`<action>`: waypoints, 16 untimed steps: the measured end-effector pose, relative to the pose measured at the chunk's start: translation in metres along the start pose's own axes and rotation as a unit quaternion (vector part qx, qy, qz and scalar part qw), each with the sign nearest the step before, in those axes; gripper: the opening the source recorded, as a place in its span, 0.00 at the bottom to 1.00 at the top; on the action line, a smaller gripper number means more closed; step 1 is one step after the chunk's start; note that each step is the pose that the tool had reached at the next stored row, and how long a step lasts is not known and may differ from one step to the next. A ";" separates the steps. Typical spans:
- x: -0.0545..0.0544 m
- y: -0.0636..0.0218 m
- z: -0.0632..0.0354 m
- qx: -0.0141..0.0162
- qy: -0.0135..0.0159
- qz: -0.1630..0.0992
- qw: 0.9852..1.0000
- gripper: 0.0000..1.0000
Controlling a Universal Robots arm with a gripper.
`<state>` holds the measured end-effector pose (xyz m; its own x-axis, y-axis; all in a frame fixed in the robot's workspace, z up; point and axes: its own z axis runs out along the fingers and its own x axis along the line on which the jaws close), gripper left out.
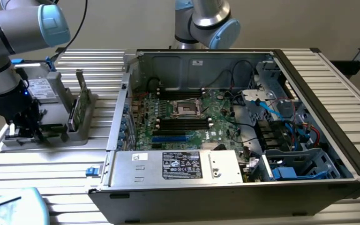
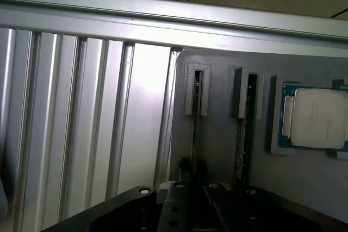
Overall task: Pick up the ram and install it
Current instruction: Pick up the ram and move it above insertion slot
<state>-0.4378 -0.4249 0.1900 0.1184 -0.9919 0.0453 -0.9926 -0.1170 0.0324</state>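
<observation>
Ram: the ram [image 2: 194, 129] stands on edge in a slot of the grey holder [image 2: 217, 134], on the slatted table [image 1: 55, 164] to the exterior view's left of the open computer case [image 1: 348, 133].
Ram axis: its long axis runs left to right along the slot.
Gripper: the gripper [image 1: 28, 133] is down over the holder, jaws drawn narrow on either side of the ram's edge, seemingly clamping it.
Neighbours: a second stick [image 2: 244, 129] sits in the next slot, with the processor chip [image 2: 318, 118] beyond.

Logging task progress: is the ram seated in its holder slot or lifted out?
Seated: the ram stands on edge in the gray holder, gripper at it.
</observation>
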 end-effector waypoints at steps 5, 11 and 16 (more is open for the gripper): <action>0.000 0.0000 0.0000 0.000 0.000 0.000 1.000 0.14; 0.000 0.0000 -0.0016 0.000 0.000 0.000 1.000 0.14; 0.000 0.0002 -0.0080 0.000 0.000 0.000 1.000 0.14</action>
<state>-0.4377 -0.4249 0.1980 0.1185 -0.9920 0.0446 -0.9926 -0.1171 0.0334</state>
